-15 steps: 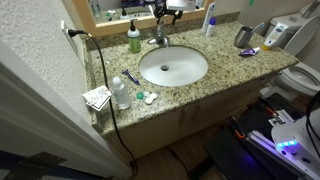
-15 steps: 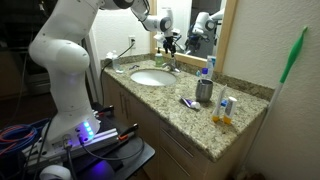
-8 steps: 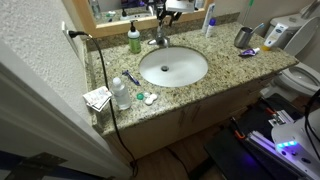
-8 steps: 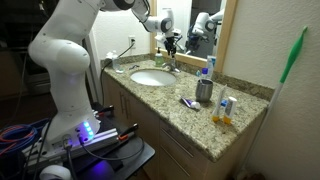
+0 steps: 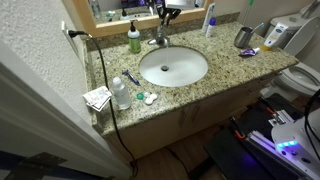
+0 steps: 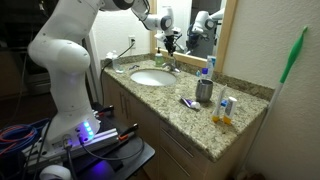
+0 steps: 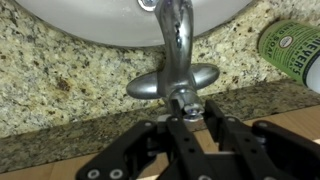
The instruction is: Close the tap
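The tap (image 7: 172, 45) is a small chrome faucet at the back rim of the white oval basin (image 7: 70, 18). In the wrist view its spout points away over the bowl and its lever handle (image 7: 185, 97) points back at me. My gripper (image 7: 186, 108) is shut on the tip of that lever, one black finger on each side. In both exterior views the gripper (image 5: 160, 20) (image 6: 171, 48) hangs straight over the tap (image 5: 158, 40) (image 6: 172, 66) in front of the mirror. No water stream can be made out.
A green soap bottle (image 5: 133, 40) (image 7: 295, 50) stands just beside the tap. On the granite counter are a clear bottle (image 5: 120, 93), a metal cup (image 5: 243, 37) (image 6: 204, 90), a white bottle (image 5: 209, 20) and a black cable (image 5: 100, 70).
The jaws have closed from open onto the tap's lever. The arm has stayed over the tap.
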